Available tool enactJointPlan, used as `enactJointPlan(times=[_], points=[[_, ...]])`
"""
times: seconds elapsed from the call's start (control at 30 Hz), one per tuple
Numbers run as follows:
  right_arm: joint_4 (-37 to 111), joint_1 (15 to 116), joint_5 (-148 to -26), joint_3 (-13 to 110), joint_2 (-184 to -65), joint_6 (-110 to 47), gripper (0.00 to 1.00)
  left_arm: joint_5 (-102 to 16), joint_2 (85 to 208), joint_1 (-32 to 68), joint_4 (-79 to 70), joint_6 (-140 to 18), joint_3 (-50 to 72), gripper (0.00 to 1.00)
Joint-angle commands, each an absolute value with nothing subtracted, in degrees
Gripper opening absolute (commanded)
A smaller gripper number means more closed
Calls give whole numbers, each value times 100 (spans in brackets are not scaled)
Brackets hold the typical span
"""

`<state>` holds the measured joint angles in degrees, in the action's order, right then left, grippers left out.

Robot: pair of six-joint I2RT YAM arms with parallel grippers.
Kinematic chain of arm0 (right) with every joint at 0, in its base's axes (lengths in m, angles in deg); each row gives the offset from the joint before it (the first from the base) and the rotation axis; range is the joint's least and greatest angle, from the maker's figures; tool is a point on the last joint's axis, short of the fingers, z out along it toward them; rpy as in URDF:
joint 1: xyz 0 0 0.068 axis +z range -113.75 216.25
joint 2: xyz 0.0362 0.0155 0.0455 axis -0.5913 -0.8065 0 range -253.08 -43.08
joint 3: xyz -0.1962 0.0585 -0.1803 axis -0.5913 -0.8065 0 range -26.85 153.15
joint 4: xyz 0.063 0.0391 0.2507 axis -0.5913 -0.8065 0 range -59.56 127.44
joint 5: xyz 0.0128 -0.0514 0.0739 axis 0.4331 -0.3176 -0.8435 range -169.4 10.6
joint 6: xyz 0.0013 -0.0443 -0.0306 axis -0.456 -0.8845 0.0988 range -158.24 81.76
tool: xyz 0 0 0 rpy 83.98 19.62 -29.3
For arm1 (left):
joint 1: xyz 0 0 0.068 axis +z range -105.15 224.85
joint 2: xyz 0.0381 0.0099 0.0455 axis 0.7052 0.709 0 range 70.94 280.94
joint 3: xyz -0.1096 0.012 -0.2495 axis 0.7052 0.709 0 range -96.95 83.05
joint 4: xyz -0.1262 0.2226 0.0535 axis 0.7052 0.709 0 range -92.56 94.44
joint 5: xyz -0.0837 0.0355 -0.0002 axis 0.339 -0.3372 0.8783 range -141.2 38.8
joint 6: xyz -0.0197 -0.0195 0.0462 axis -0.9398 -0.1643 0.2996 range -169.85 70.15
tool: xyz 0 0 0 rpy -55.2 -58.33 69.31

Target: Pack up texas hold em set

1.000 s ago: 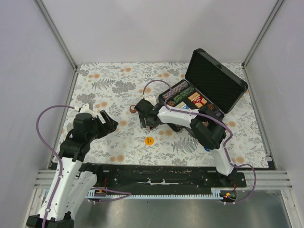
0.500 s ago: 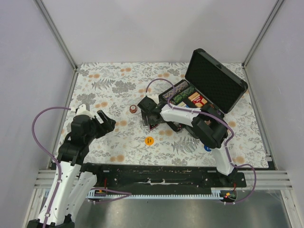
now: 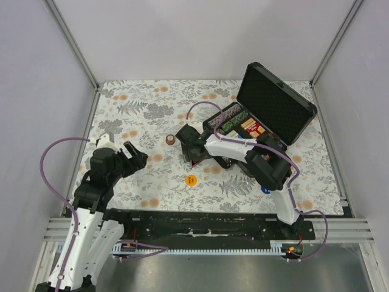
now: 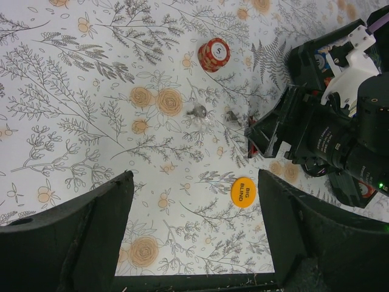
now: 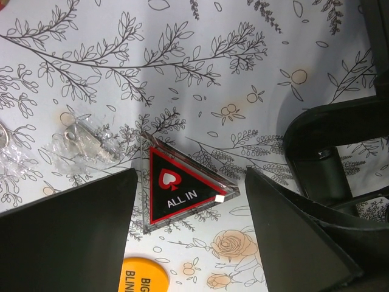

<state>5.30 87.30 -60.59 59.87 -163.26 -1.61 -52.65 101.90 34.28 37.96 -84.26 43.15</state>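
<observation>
At the left of the flower-patterned bench [image 3: 121,103], the left end effector [image 3: 138,153] hangs above the cloth with its fingers spread wide and nothing between them, well away from the work. Further right a short stack of reddish chips [image 4: 213,54] stands alone; whatever is printed on its top face is too small to read. Next come two small clear-wrapped bits [image 5: 85,143], just left of the red triangle [image 5: 182,188], which lies flat and carries a red-and-white spade above the words "ALL IN". The right end effector [image 5: 191,176] is low over it, fingers apart on either side and not yet touching it. Nearer the arm bases lies the yellow disc [image 4: 244,192], marked "BIG BLIND". The black case [image 3: 276,106] sits open at the right rear, with chip rows and card decks already in its tray, and a blue disc [image 3: 265,190] shows beside the right arm. The likely trouble lies in the pinch. The triangle is thin and flat, and its slanted sides could slide off the pads, skate across the cloth or flip. A low close may also snag the cloth or drag in the wrapped bits.
</observation>
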Motion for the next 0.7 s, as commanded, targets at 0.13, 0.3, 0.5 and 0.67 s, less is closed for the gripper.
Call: enactJointPlan(times=[0.13, 0.3, 0.5, 0.67], points=[[-158, 8898, -6357, 5964, -16727, -27, 75, -5374, 10126, 3448, 3612, -8290, 4341, 88], [-202, 8898, -6375, 5973, -16709, 61, 70, -5374, 10082, 3448, 3603, -8281, 4350, 88], [-193, 8898, -6270, 5946, -16657, 79, 65, -5374, 10083, 3448, 3603, -8281, 4350, 88], [-193, 8898, -6103, 5999, -16420, -79, 58, -5366, 10047, 3448, 3603, -8281, 4359, 88]])
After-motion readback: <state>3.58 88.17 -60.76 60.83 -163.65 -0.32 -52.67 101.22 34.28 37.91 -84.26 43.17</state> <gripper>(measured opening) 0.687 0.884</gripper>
